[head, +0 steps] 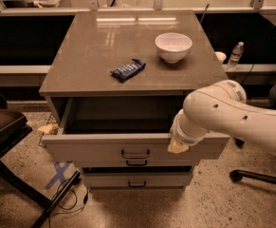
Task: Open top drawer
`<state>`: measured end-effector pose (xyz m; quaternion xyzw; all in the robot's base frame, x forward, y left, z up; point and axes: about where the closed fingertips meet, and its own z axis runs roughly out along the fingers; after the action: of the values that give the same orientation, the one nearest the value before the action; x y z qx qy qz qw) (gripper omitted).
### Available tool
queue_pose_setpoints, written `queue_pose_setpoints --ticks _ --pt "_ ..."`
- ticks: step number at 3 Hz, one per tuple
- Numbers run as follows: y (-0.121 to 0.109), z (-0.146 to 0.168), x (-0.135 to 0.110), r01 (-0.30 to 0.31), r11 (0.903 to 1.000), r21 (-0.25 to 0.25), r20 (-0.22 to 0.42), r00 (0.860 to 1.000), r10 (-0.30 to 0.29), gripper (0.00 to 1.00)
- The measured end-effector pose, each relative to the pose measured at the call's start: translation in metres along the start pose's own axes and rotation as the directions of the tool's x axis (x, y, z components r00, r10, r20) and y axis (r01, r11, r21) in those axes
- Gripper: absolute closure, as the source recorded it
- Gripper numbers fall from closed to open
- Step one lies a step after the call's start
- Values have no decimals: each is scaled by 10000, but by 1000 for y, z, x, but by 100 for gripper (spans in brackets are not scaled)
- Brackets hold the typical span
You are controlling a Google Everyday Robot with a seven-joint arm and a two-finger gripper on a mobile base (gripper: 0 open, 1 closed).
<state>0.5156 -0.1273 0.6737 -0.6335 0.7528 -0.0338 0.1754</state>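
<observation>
The top drawer (95,148) of the grey-beige cabinet stands pulled out towards me, its deep plain box open and dark inside. Its small dark loop handle (135,154) is on the middle of the front. My gripper (178,146) is at the end of the white arm (232,120) that reaches in from the right. It rests at the upper edge of the drawer front, right of the handle. The gripper's finger tips show below the arm's wrist. Two lower drawers (137,180) sit shut beneath.
On the cabinet top (80,56) lie a white bowl (173,46) and a blue snack packet (128,69). A water bottle (235,56) stands on the ledge at right. A chair base (256,175) is at right; a dark stand (2,125), cables (69,198) and blue tape (59,174) are at left.
</observation>
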Motion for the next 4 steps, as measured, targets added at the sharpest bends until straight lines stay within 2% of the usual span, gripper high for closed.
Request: queue_pose_setpoints --ticks 2,3,4 --pt "30 -11 15 -425 9963 -743 -768 9964 368 99" --pt "30 -12 14 -426 9963 -744 -769 9964 368 100" --pt "49 -15 22 -589 9866 -1522 -1125 9928 419 100"
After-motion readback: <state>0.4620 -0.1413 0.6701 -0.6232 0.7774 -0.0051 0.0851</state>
